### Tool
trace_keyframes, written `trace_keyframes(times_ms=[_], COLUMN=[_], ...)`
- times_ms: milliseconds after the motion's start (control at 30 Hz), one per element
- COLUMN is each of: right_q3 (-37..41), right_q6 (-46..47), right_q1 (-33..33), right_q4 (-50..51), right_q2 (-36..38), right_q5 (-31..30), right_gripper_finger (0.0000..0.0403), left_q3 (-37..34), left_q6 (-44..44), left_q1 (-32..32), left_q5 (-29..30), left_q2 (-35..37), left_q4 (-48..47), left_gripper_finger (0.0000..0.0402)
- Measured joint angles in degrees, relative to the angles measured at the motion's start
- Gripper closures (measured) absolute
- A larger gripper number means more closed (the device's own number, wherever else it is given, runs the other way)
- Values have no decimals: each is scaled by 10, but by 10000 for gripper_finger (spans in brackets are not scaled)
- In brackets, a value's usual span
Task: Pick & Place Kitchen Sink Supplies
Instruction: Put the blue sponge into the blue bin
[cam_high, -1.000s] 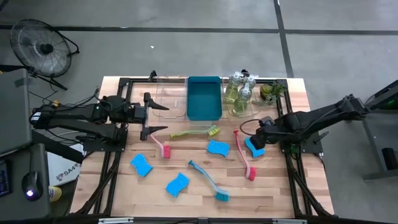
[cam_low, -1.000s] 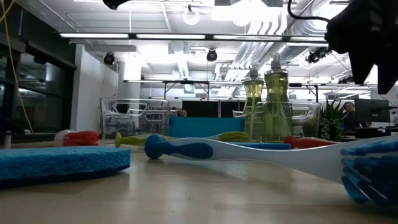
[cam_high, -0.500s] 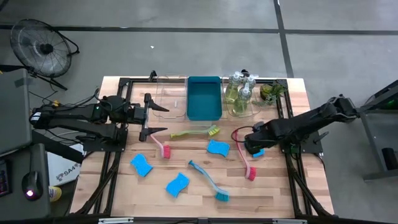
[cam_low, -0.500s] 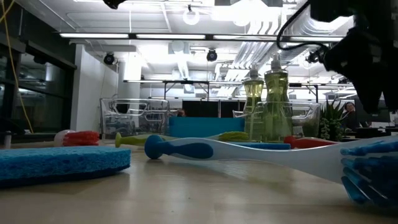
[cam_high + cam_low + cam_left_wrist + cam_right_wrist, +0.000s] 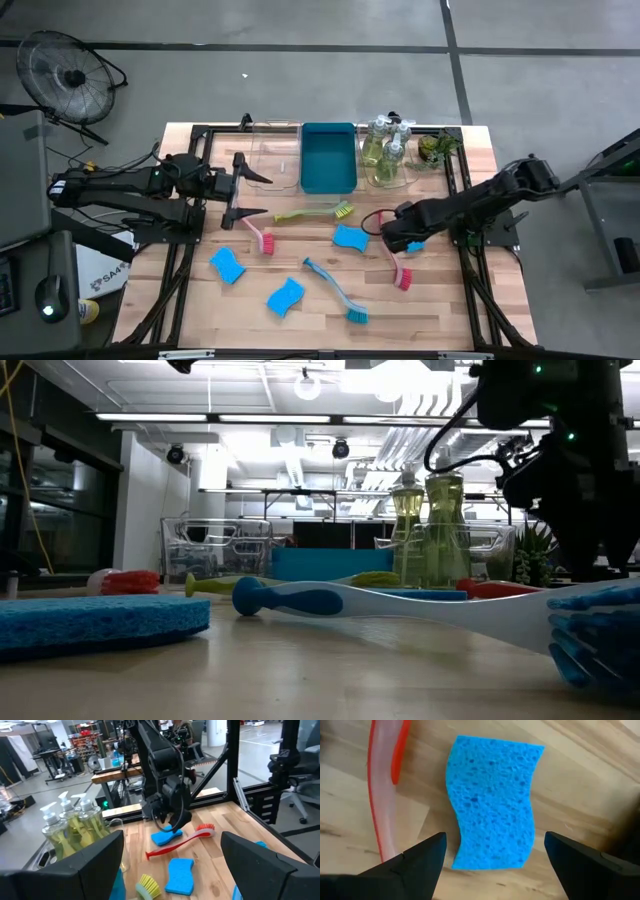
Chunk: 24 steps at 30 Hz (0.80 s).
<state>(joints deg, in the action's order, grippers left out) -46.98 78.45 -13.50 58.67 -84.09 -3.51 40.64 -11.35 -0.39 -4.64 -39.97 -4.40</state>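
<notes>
The right tool [image 5: 392, 236] hangs low over the desk [image 5: 450, 300] with its jaws spread wide and nothing between them; a blue sponge [image 5: 492, 802] lies flat on the wood right below it, just beside the handle of a red dish brush [image 5: 382, 795]. Beyond, more sponges and brushes lie scattered, and soap bottles [image 5: 385, 148] stand at the far edge. The left tool [image 5: 243, 188] waits wide open and empty near the far left
</notes>
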Motion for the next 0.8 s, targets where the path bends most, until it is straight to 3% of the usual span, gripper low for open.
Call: trace_keyframes(times_ms=[467,633,800], right_q3=[0,2,56], right_q6=[-16,-46,-52], right_q1=[41,70,80], right_q4=[-14,-46,-119], right_q2=[-29,-29,-29], right_q5=[5,29,63], right_gripper_finger=[14,13,15], left_q3=[0,0,0], left_q6=[1,1,2], left_q1=[0,0,0], left_q5=[-36,-46,-54], left_q2=[0,0,0], left_q4=[0,0,0], left_gripper_finger=[73,73,73])
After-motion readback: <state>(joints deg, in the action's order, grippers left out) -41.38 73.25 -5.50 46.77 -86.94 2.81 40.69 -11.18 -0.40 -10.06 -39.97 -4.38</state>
